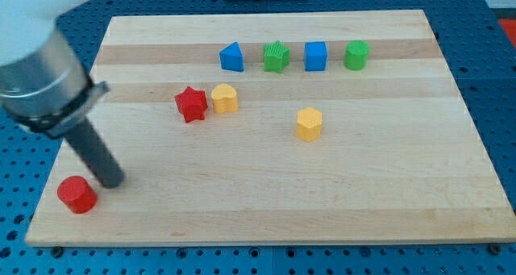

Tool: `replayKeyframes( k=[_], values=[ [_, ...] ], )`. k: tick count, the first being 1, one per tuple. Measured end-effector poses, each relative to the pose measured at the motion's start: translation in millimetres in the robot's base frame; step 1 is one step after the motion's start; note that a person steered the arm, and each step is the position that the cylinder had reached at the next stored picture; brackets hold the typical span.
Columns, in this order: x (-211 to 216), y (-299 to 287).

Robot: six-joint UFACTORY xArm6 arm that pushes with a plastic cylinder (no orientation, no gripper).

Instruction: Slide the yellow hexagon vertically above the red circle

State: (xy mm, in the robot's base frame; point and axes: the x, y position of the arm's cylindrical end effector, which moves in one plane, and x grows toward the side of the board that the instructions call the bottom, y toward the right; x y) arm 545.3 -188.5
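Observation:
The yellow hexagon (309, 123) lies right of the board's middle. The red circle (76, 194) lies near the board's bottom left corner. My tip (113, 181) rests on the board just right of and slightly above the red circle, close to it, far left of the yellow hexagon. The dark rod rises up and to the left into a grey and white arm body.
A red star (191, 104) and a second yellow block (225, 98) sit side by side left of centre. Along the top lie a blue block (232, 56), a green star (276, 57), a blue cube (315, 56) and a green block (356, 55). The wooden board (266, 210) lies on a blue perforated table.

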Motion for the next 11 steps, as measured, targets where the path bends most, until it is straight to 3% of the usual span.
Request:
replayKeyframes(
  k=[2, 3, 5, 6, 11],
  values=[
    [3.4, 177.9],
    [-2.5, 227.2],
    [-70.2, 284.7],
    [-87.9, 265.9],
    [-86.3, 21.9]
  ],
)
